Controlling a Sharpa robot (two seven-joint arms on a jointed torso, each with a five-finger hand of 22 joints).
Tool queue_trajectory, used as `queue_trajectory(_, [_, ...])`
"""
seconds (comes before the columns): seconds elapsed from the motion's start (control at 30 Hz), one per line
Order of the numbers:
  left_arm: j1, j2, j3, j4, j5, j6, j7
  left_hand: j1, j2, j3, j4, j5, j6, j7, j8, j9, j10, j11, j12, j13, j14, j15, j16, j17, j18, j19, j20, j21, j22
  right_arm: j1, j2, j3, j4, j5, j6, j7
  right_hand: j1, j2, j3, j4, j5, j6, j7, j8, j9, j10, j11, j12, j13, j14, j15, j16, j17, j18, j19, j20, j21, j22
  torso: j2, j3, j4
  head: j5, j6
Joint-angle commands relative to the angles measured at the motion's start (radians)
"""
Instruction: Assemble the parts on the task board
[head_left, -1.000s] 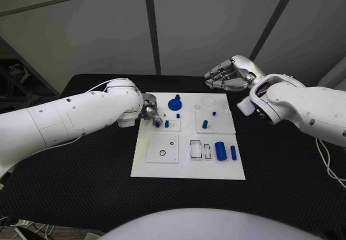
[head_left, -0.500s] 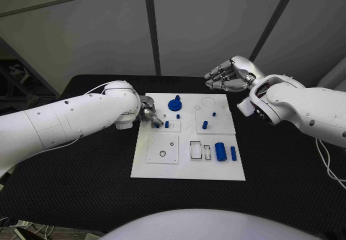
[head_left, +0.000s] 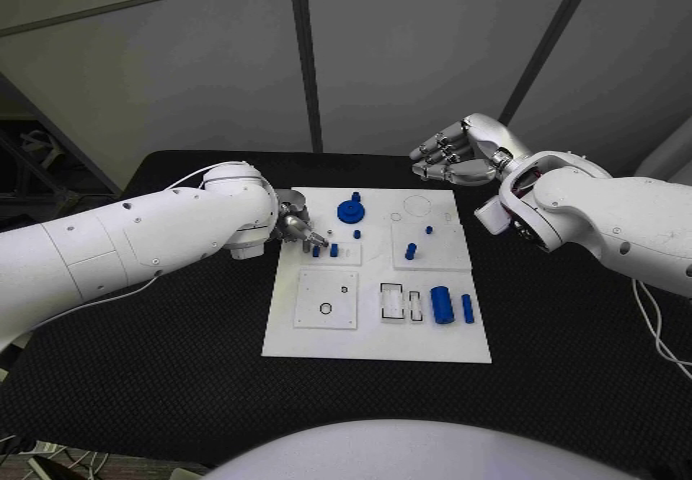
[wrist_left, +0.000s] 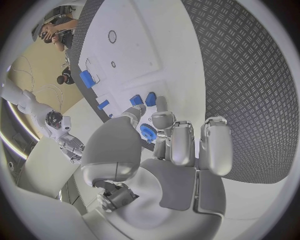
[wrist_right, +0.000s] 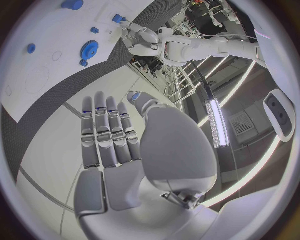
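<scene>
The flat white rectangular task board (head_left: 375, 345) lies in the middle of the black textured tabletop (head_left: 144, 370). On its far half stands a round blue toothed gear part (head_left: 349, 210), the landmark here. Just nearer the robot than the gear are two small blue pegs (head_left: 335, 250) standing in a raised white square block, and a third little blue peg (head_left: 355, 232) between them and the gear. To the right of the gear, a second raised white block carries a short blue cylinder (head_left: 410, 249) and a small blue peg (head_left: 426, 227). Well nearer the robot than the gear, toward the board's right edge, lie a thick blue cylinder (head_left: 441, 302) and a thin blue rod (head_left: 466, 306) side by side, next to two rectangular slots. A white square plate with a small round hole (head_left: 326, 296) sits on the board's near left part.

The left hand (head_left: 299, 228) hangs over the board's left edge, just left of the gear and beside the pegs; its fingers are curled downward, and whether they pinch anything cannot be told. In the left wrist view the fingertips (wrist_left: 164, 120) are right by the gear (wrist_left: 147, 133).

The right hand (head_left: 454, 152) hovers beyond the board's far right corner, well apart from the gear, fingers loosely bent and holding nothing.
</scene>
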Motion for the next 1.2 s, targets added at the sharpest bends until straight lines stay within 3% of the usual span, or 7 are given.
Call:
queue_trajectory(0.03, [0.001, -0.003, 0.010, 0.002, 0.038, -0.074, 0.003, -0.002, -0.001, -0.011, 0.002, -0.001, 0.002, 0.003, -0.005, -0.001, -0.009, 0.005, -0.011, -0.007, 0.058, -0.008, 0.000, 0.095, -0.011, 0.048, -0.007, -0.009, 0.120, 0.002, 0.001, 0.001, 0.000, -0.003, 0.004, 0.004, -0.008, 0.003, -0.005, -0.002, 0.003, -0.008, -0.002, -0.003, 0.000, -0.006, -0.001, -0.004, 0.000, -0.005, 0.003, -0.002, -0.001, 0.004, 0.005, -0.001, -0.004, -0.001, 0.001, 0.0001, -0.0010, 0.000, 0.000])
queue_trajectory(0.43, [0.002, -0.023, 0.035, 0.007, 0.103, -0.155, 0.017, 0.053, -0.010, -0.091, 0.043, 0.002, -0.062, 0.030, -0.042, -0.019, -0.092, 0.027, -0.134, -0.155, 0.056, 0.007, -0.005, 0.092, 0.009, 0.016, 0.004, -0.111, 0.052, 0.002, 0.000, 0.001, -0.001, -0.003, 0.004, 0.004, -0.010, 0.003, -0.005, -0.001, 0.003, -0.009, -0.002, -0.003, 0.000, -0.006, -0.001, -0.004, 0.000, -0.005, 0.003, -0.002, -0.002, 0.004, 0.005, 0.000, -0.006, -0.002, 0.000, 0.0003, -0.0010, 0.001, 0.002])
queue_trajectory(0.53, [0.002, -0.023, 0.036, 0.008, 0.124, -0.192, 0.054, 0.108, -0.013, -0.116, 0.046, 0.003, -0.142, 0.069, -0.087, -0.043, -0.219, 0.064, -0.251, -0.261, 0.033, 0.036, -0.076, 0.030, 0.062, -0.097, 0.024, -0.401, -0.144, 0.002, -0.001, 0.001, -0.001, -0.003, 0.003, 0.003, -0.010, 0.003, -0.005, -0.001, 0.003, -0.009, -0.002, -0.003, 0.000, -0.006, -0.001, -0.004, 0.000, -0.005, 0.003, -0.002, -0.002, 0.004, 0.005, 0.000, -0.006, -0.002, 0.000, 0.0004, -0.0014, -0.001, 0.004])
queue_trajectory(0.6, [0.002, -0.021, 0.036, 0.009, 0.129, -0.225, 0.093, 0.172, -0.014, -0.116, 0.033, 0.004, -0.198, 0.092, -0.117, -0.063, -0.308, 0.098, -0.307, -0.292, -0.071, 0.063, -0.296, -0.150, 0.110, -0.251, 0.045, -0.725, -0.360, 0.002, -0.001, 0.001, -0.002, -0.003, 0.002, 0.004, -0.010, 0.003, -0.006, -0.001, 0.003, -0.009, -0.002, -0.003, 0.000, -0.006, -0.001, -0.004, 0.000, -0.005, 0.003, -0.002, -0.002, 0.004, 0.005, 0.000, -0.006, -0.002, 0.000, 0.0008, -0.0015, -0.003, 0.007])
queue_trajectory(0.7, [0.002, -0.013, 0.034, 0.009, 0.125, -0.301, 0.208, 0.294, -0.027, -0.109, -0.005, -0.005, -0.261, 0.131, -0.161, -0.103, -0.423, 0.131, -0.393, -0.354, -0.312, 0.102, -0.631, -0.407, 0.105, -0.372, 0.087, -0.885, -0.463, 0.002, -0.001, 0.001, -0.001, -0.003, 0.001, 0.005, -0.008, 0.003, -0.004, -0.002, 0.004, -0.010, -0.002, -0.003, 0.000, -0.007, -0.001, -0.004, -0.001, -0.006, 0.003, -0.002, -0.002, 0.004, 0.005, 0.000, -0.007, -0.003, 0.001, 0.0005, -0.0018, -0.008, 0.011])
queue_trajectory(0.87, [0.000, 0.005, 0.017, 0.004, 0.084, -0.438, 0.431, 0.477, -0.036, -0.016, -0.071, -0.075, -0.227, 0.137, -0.233, -0.199, -0.440, 0.158, -0.535, -0.515, -0.416, 0.139, -0.754, -0.567, 0.111, -0.432, 0.136, -1.014, -0.569, 0.002, 0.000, 0.001, -0.002, -0.012, -0.001, 0.007, 0.003, 0.006, 0.001, -0.010, 0.002, -0.006, -0.003, -0.001, 0.001, -0.012, -0.001, -0.005, -0.001, -0.010, 0.004, -0.003, -0.005, 0.003, 0.006, 0.000, -0.012, -0.006, 0.002, -0.0004, -0.0004, -0.015, 0.015])
queue_trajectory(1.2, [-0.001, 0.054, -0.044, -0.037, -0.115, -0.471, 0.562, 0.487, -0.051, 0.017, -0.105, -0.085, -0.138, 0.110, -0.296, -0.285, -0.409, 0.152, -0.625, -0.652, -0.295, 0.117, -0.603, -0.598, 0.124, -0.324, 0.105, -0.925, -0.519, 0.001, 0.007, 0.000, -0.005, -0.037, 0.000, 0.009, 0.006, 0.007, 0.003, -0.013, 0.000, -0.003, -0.003, 0.000, 0.002, -0.015, 0.000, -0.006, -0.001, -0.013, 0.004, -0.004, -0.006, 0.003, 0.006, 0.000, -0.015, -0.007, 0.002, 0.0002, -0.0028, -0.016, 0.019])
